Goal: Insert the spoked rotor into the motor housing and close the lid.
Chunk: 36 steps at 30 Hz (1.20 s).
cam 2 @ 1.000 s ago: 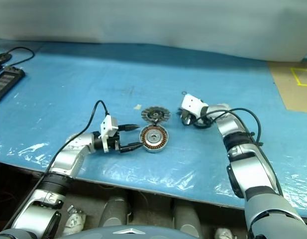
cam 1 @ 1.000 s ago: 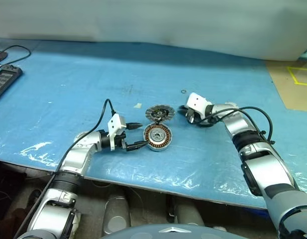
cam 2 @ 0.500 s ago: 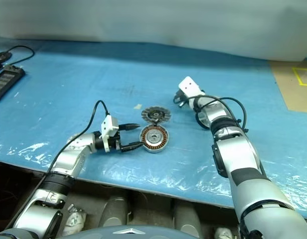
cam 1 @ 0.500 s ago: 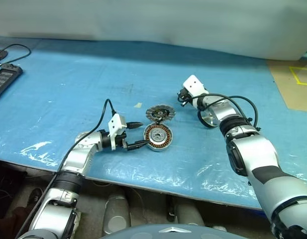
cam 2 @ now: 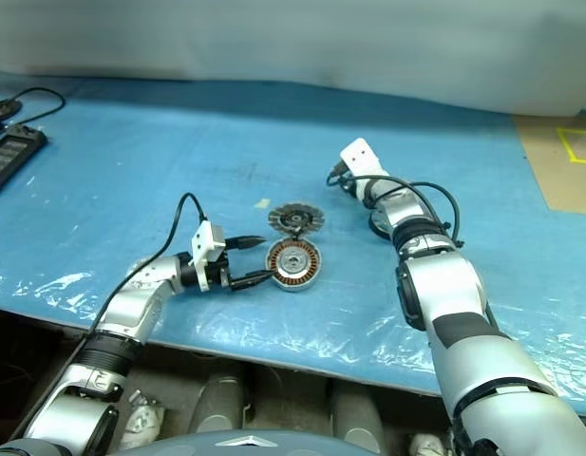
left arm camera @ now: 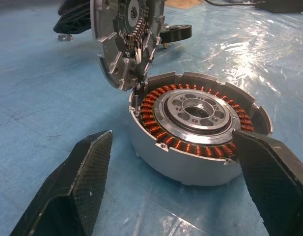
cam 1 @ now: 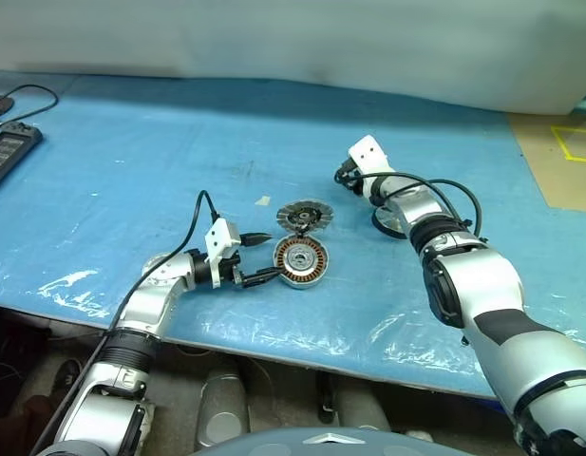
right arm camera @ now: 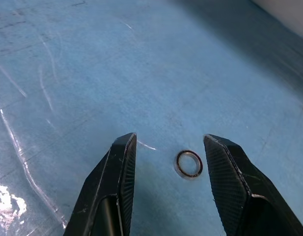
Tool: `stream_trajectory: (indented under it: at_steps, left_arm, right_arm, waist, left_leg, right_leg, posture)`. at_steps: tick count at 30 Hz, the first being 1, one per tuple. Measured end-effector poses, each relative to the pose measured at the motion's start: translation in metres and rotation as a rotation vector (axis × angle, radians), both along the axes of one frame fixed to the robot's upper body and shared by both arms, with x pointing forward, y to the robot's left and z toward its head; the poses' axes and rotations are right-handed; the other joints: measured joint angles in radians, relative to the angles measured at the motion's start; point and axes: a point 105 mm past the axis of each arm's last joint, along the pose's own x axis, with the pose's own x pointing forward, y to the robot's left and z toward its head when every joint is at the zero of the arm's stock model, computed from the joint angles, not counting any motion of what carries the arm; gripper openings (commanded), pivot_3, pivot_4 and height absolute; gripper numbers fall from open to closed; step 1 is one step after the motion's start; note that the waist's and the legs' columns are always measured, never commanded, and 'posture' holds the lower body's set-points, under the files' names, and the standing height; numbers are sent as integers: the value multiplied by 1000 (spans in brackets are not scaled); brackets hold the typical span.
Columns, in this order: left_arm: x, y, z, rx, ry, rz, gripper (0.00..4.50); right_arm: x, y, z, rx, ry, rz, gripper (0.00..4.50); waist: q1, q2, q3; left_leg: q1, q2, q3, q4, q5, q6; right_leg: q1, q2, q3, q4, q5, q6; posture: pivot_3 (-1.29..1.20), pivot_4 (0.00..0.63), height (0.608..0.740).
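Housing [left arm camera: 198, 129] sits on the blue sheet [cam 1: 131, 152] near the front edge of the table, copper windings round a silver centre, open on top. Its lid [left arm camera: 126, 39] (grey finned disc) is tipped up on edge at the far side of the housing, touching its rim; from the head cam it reads as the disc [cam 1: 305, 216] just behind the housing.

Left gripper [cam 1: 257, 257] lies level just beside the housing, fingers spread wide. One finger [left arm camera: 269, 172] is right against the housing wall, the other [left arm camera: 77, 177] is clear of it above the sheet. Not clamped on anything.

Right gripper [right arm camera: 166, 162] is further back and to the right, well apart from the housing. Fingers apart, nothing between them, and a small metal ring [right arm camera: 189, 163] lies on the sheet in the gap btw the tips.

Rotor [cam 1: 387, 222]: dark round thing on the sheet right of the lid, mostly hidden behind the right arm, so can't make out spokes.

Black device [cam 1: 8, 152] w/ cable at the far left edge.
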Motion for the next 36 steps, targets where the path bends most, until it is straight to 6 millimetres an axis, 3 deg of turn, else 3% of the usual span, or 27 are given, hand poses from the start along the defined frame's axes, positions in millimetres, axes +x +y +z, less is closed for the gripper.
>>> stream_trajectory:
  at_steps: [6, 15, 26, 36]
  left_arm:
    - [0, 0, 0, 0, 0, 5, 4085]
    - [-1, 1, -1, 0, -2, 21, 4085]
    - [-2, 2, -3, -1, -4, 38, 4085]
    - [-4, 5, -4, 6, -12, 58, 4085]
  right_arm:
    - [1, -6, -2, 34, 9, -58, 2262]
    - [-4, -5, -22, 165, 104, -118, 2262]
    - [-3, -8, -25, 335, 134, -219, 2262]
    - [-2, -4, -24, 359, 138, -241, 2262]
  waist:
    - [0, 0, 0]
    - [0, 0, 0]
    - [0, 0, 0]
    - [0, 0, 0]
  left_leg:
    - [0, 0, 0, 0, 0, 0]
    - [0, 0, 0, 0, 0, 0]
    - [1, 0, 0, 0, 0, 0]
    - [1, 0, 0, 0, 0, 0]
  right_leg:
    - [0, 0, 0, 0, 0, 0]
    - [0, 0, 0, 0, 0, 0]
    - [0, 0, 0, 1, 0, 0]
    - [0, 0, 0, 1, 0, 0]
  posture:
    - [0, 150, 740]
    - [0, 150, 740]
    - [0, 150, 740]
    - [0, 150, 740]
